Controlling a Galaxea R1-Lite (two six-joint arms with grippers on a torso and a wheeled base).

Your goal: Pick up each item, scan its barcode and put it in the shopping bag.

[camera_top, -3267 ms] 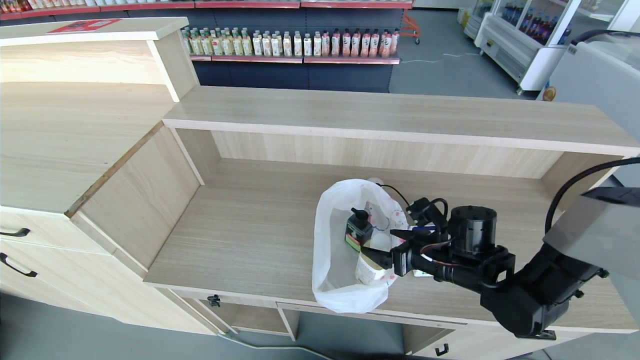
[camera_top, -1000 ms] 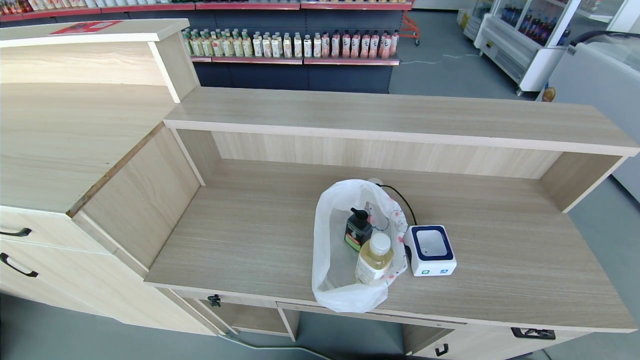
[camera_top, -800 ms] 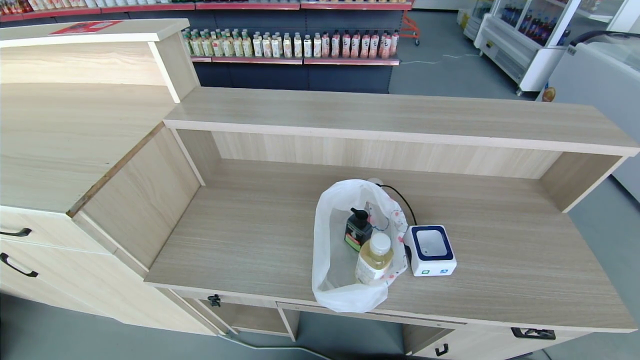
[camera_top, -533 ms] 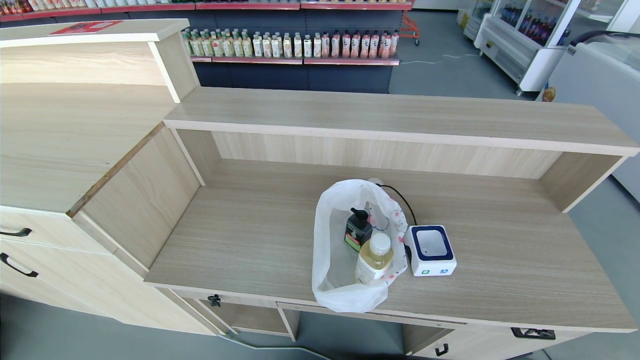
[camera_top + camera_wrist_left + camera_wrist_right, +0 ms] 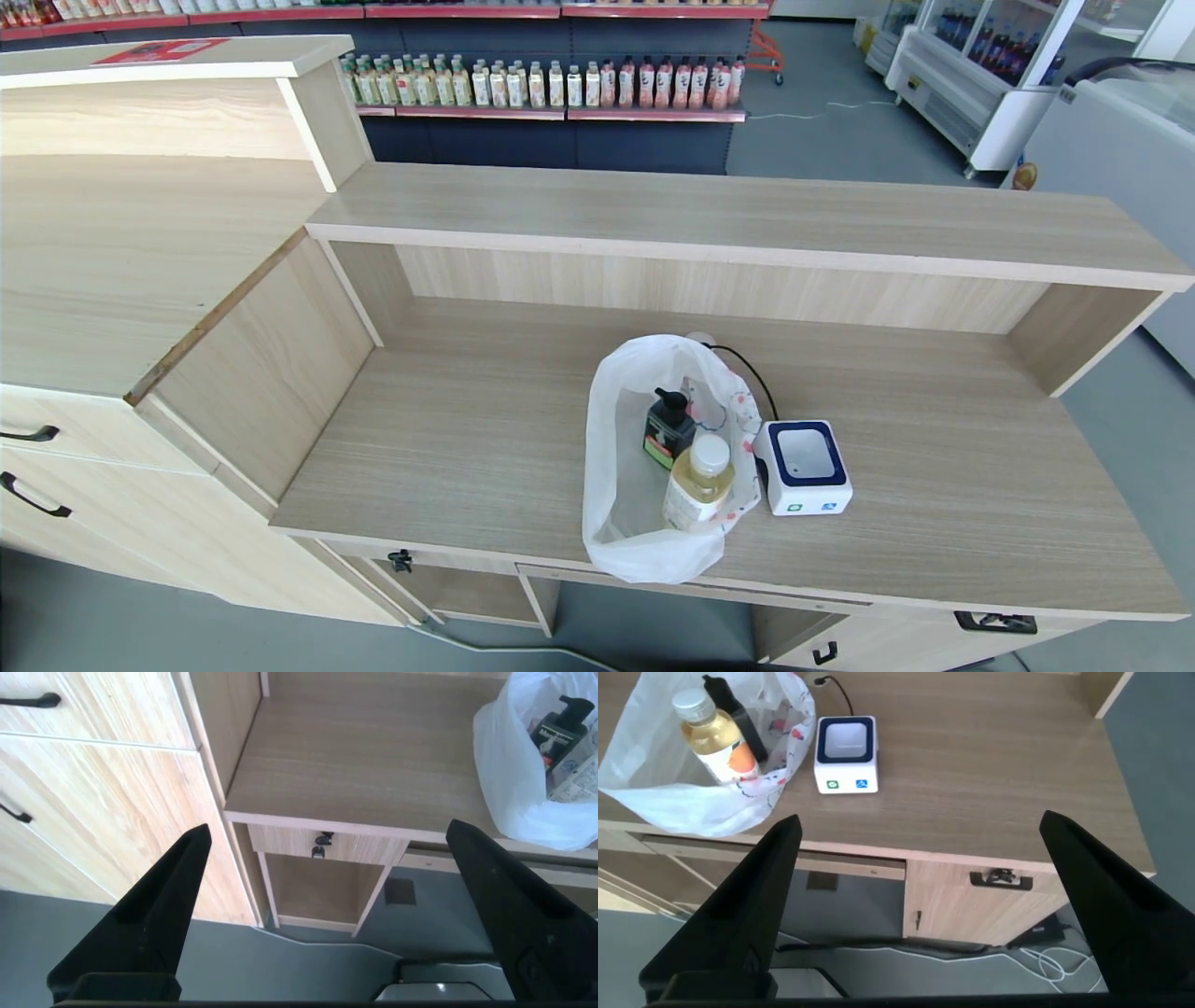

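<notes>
I'm at a pale wood-grain checkout counter (image 5: pixel 934 467) with a raised ledge (image 5: pixel 747 219) along its far side. A taller block of the same wood stands to the left, with black-handled drawers (image 5: pixel 28 434) on its near face. Past the ledge is grey shop floor. A long shelf (image 5: pixel 551 82) of small bottles runs along the far wall, and glass-fronted fridges (image 5: pixel 980 65) stand at the far right.

The shopping bag (image 5: pixel 611 523) sits on the counter near its near edge, roughly in the middle. It is thin white plastic, its mouth open and slumped. Two items stand inside it: a dark pump bottle (image 5: pixel 668 431) on the far side, and just in front of it a drink bottle (image 5: pixel 698 483) of yellowish liquid with a white cap and a pale label. The scanner (image 5: pixel 803 467) is a small white box with a dark blue frame round its window. It stands just to the right of the bag, touching the plastic, and a black cable (image 5: pixel 747 369) runs from it toward the far wall.

My left gripper (image 5: pixel 327 831) hangs above and in front of the counter's near left corner, jaws spread wide and empty. My right gripper (image 5: pixel 920 819) hangs off the near edge to the right, also spread wide and holding nothing.
</notes>
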